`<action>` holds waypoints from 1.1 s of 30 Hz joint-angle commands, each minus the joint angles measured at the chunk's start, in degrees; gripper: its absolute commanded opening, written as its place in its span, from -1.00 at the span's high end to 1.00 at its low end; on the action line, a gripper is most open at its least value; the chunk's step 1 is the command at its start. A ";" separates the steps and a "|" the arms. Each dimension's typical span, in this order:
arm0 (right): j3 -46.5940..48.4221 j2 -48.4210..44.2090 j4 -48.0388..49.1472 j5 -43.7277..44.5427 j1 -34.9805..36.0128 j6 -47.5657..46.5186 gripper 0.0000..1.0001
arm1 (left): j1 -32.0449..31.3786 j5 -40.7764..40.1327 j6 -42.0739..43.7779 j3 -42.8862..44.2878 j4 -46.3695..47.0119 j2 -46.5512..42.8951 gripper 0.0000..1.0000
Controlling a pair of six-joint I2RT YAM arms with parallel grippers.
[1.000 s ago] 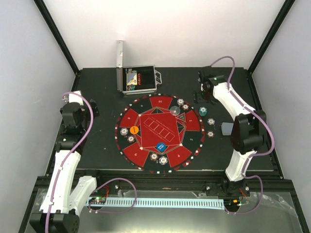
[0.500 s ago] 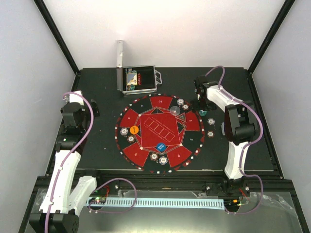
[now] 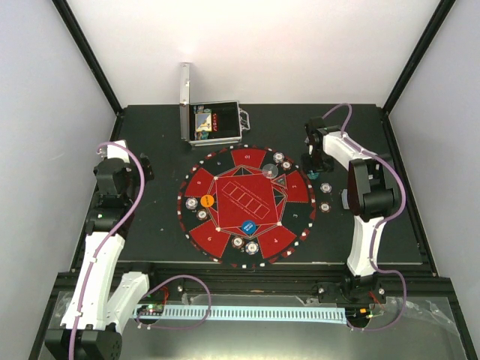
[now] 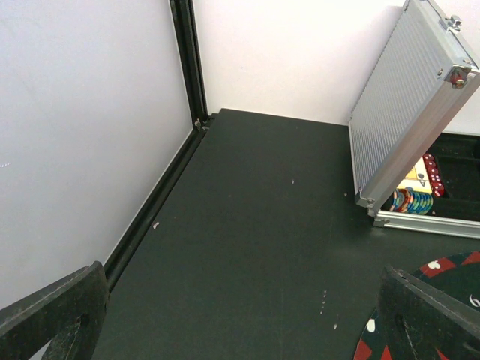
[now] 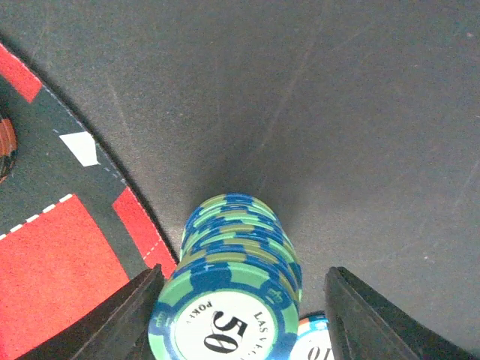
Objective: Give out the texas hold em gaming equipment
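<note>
Both jaw pairs are apart. Right gripper [image 5: 241, 281] straddles a blue-green chip stack [image 5: 232, 296], top chip marked 50, standing on bare table [image 5: 337, 112] just off the mat [image 5: 52, 262], right side. The mat-side finger [image 5: 127, 319] looks to be against the stack. The outer finger [image 5: 382, 322] shows a clear gap, with a whitish chip [image 5: 319, 346] lying in it, so it isn't clamped.

In the top view that gripper [image 3: 316, 156] is down just outside the mat's far-right rim and covers the stack.

Left gripper [image 4: 244, 300] has its fingers wide with nothing between them, over bare table left of the mat.

On the mat:
- orange disc [image 3: 208, 201] on the left
- blue disc [image 3: 250, 227] near side
- near-rim chip stacks [image 3: 237, 242]
- far-right chip stacks [image 3: 280, 157]

Two more loose chip piles [image 3: 327, 187] sit just off the mat's right edge, nearer than the gripper.

Silver case [image 3: 217, 126] is behind the mat's far edge with its lid [image 4: 405, 97] up; case chips [image 4: 409, 200] are visible inside.
</note>
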 commanded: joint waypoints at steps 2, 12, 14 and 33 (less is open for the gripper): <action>0.37 0.54 0.51 -1.16 -0.40 0.02 -0.10 | -0.25 0.47 -0.02 1.12 0.73 0.00 -0.98; 0.52 -0.19 -0.09 -1.14 -0.47 -0.07 0.11 | -0.30 0.56 -0.07 1.07 0.69 0.09 -0.98; 0.60 -0.41 -0.28 -0.87 -0.42 -0.12 0.14 | -0.30 0.56 -0.06 1.10 0.71 0.04 -0.98; 1.37 -8.24 -3.92 -1.14 0.07 -0.58 0.22 | -0.30 0.65 -0.01 1.09 0.72 -0.34 -0.98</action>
